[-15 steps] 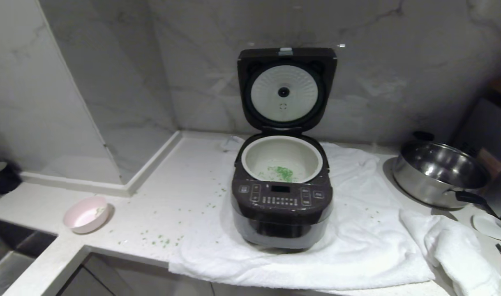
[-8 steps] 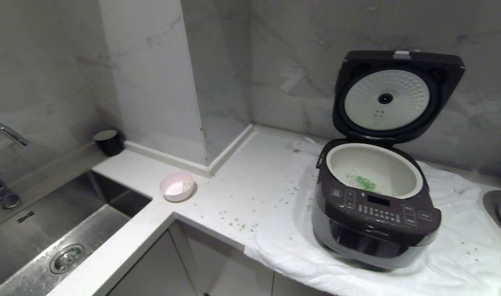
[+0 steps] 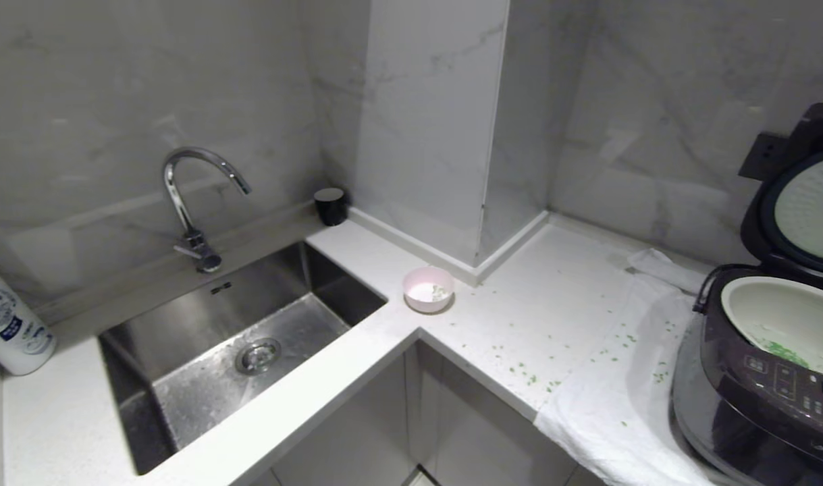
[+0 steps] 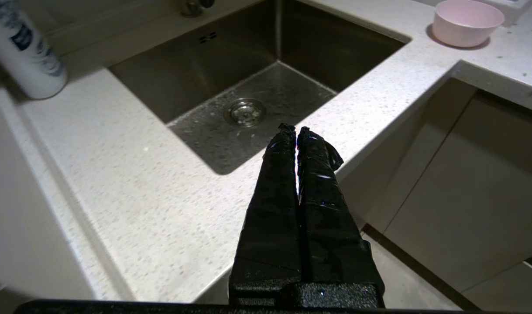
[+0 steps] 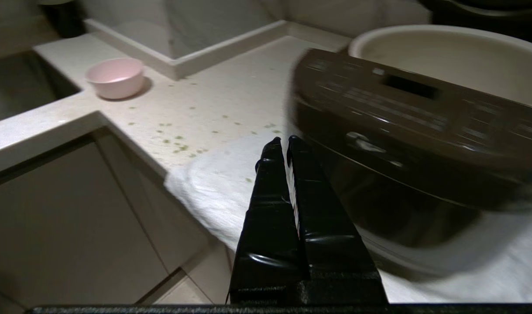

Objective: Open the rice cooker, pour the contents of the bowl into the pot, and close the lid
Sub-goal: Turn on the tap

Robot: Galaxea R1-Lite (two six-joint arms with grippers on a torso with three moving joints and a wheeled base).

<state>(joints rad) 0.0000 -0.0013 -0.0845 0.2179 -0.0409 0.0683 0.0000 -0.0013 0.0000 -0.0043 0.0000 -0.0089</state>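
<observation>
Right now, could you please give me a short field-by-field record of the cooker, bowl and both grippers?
cooker: on a white towel, far right of head view
lid: up
pot: green bits inside
bowl: upright on counter, near sink corner; whitish residue with a few green bits
left gripper: shut, empty, before the sink
right gripper: shut, empty, before the cooker

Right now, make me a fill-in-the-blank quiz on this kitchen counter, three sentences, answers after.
1. The rice cooker has its lid standing ____.
2. The pink bowl sits on the counter between the cooker and the ____.
3. The green bits in the pot lie on its ____.

Answers: open; sink; bottom
</observation>
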